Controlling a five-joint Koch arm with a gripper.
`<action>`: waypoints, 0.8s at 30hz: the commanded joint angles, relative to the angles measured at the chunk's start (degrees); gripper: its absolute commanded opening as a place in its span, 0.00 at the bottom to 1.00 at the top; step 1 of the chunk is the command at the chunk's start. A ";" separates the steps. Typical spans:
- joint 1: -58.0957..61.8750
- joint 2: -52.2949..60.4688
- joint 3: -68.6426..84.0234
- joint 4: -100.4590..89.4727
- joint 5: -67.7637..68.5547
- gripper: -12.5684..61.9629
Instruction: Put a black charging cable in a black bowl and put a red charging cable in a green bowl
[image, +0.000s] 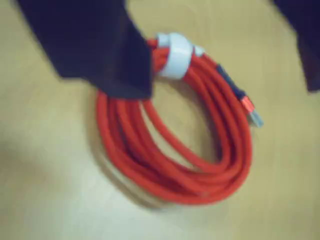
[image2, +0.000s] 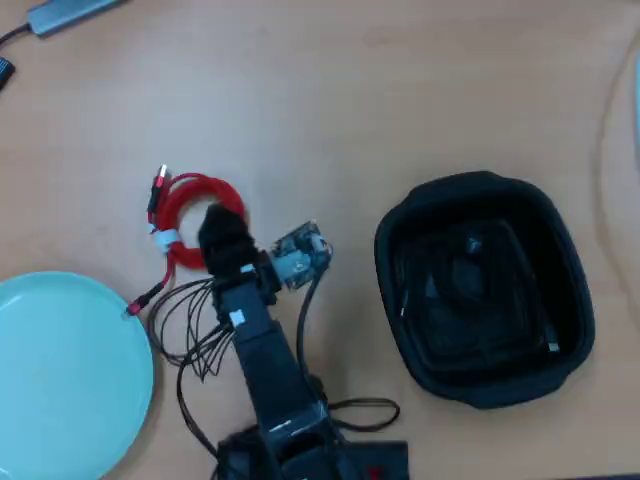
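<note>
In the wrist view, the pincer is standing with jaws apart, one dark jaw overlapping the upper left of the red charging cable, which is lying coiled on the tabletop with its white tie uppermost.

In the overhead view, the pincer is hanging over that red coil, near the tabletop's left edge, just above the green bowl. The black bowl is sitting toward the right edge, with the black charging cable lying dimly inside it.

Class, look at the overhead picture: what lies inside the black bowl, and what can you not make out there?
Inside the black bowl lies a thin black cable, with a small metal plug near one corner. Dark on dark, its exact coiling cannot be made out.
</note>
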 joint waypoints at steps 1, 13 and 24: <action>-2.72 0.26 -2.55 -4.75 -7.65 0.60; -5.89 -18.90 -10.99 -0.88 -8.44 0.61; -3.78 -35.42 -31.11 23.73 -2.11 0.62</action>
